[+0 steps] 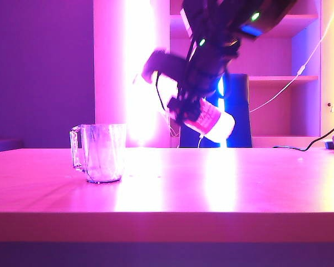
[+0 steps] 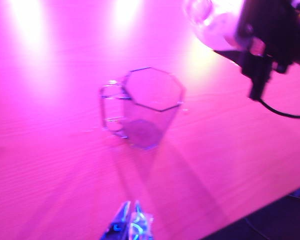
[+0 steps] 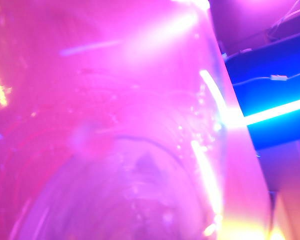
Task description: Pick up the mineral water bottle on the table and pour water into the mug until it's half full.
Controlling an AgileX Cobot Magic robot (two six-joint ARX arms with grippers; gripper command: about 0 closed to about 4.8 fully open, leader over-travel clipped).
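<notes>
My right end effector [image 1: 192, 108] grips the mineral water bottle [image 1: 209, 118], tilted above the bench [image 1: 222, 183], right of the mug [image 1: 102, 152]. The mug looks empty; pouring remains. My left end effector [image 2: 130, 222] hangs narrow near the mug.

Magenta light floods every view, a blown-out white glare behind the table [image 1: 256, 189] backlights the scene, and the wrist views blur
</notes>
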